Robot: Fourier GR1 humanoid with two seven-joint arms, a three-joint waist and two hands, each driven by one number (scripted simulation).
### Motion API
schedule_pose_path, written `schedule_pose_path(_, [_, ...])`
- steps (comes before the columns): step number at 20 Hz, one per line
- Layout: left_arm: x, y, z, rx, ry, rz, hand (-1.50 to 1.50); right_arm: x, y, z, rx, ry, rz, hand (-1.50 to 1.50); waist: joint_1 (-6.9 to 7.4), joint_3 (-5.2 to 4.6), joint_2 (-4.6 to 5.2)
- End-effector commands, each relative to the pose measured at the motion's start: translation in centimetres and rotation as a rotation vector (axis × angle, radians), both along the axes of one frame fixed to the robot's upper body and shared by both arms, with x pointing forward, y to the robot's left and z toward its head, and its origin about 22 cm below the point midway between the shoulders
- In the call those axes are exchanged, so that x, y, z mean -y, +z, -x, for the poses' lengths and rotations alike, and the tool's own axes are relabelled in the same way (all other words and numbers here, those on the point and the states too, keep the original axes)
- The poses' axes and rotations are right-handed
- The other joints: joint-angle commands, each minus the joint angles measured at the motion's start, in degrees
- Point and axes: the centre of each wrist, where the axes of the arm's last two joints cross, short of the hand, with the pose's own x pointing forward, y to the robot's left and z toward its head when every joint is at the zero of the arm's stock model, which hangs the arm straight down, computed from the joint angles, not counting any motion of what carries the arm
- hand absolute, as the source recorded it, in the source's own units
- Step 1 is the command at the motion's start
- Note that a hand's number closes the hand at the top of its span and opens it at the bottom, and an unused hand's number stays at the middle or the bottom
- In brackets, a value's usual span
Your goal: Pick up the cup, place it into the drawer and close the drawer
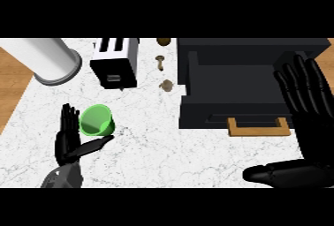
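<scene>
Head view puts the translucent green plastic cup (98, 120) at the lower left of the frame, on the white marbled stone counter (163, 150). The cup is upright, with its open mouth facing up. It stands in the gap between the fingers and thumb of the black left hand (68, 142). The fingers (68, 117) stand straight along the cup's left side, and the thumb (98, 143) reaches out flat just beneath it. The left hand is spread wide rather than curled round the cup; whether it actually touches the cup cannot be told.

Well apart to the right, a black box-like drawer (215, 112) stands pulled open at the centre right of the frame. Its dark inside is in view, and a pale wooden bar handle (259, 128) sits on its front wall.

The black right hand (316, 137) fills the right edge of the frame. Its straight fingers lie over the drawer's right side and its thumb points left near the bottom edge; it is wide and holds nothing.

Above the cup stands a black and white toaster (114, 62), and at the upper left a pale grey upright cylinder (49, 59). Three small brown objects (165, 85) lie in a line between the toaster and the drawer. Brown wooden floor (9, 88) shows at the far left.
</scene>
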Motion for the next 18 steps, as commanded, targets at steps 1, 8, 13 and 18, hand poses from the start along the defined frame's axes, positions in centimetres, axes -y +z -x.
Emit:
schedule_pose_path(1, [0.2,-0.4,-0.7,0.0,-0.013,0.012,-1.5,0.7,1.0,0.4,-0.001,0.008,0.004,-1.5,-0.02,0.0,-0.02])
schedule_pose_path(8, [-0.3,-1.7,-0.3,-0.001,-0.042,0.019,-1.5,1.2,-0.5,-0.2,0.013,-0.016,-0.014,-1.5,-0.01,-0.01,0.01])
schedule_pose_path(13, [0.9,-1.8,-1.0,0.031,-0.035,0.062,-1.5,2.0,0.3,1.4,0.006,-0.015,0.002,-1.5,-0.08,0.0,-0.02])
schedule_pose_path(18, [1.1,-2.6,-1.5,0.049,-0.034,0.076,-1.5,0.6,0.5,-0.4,0.011,-0.017,-0.001,-1.5,-0.29,-0.04,0.11])
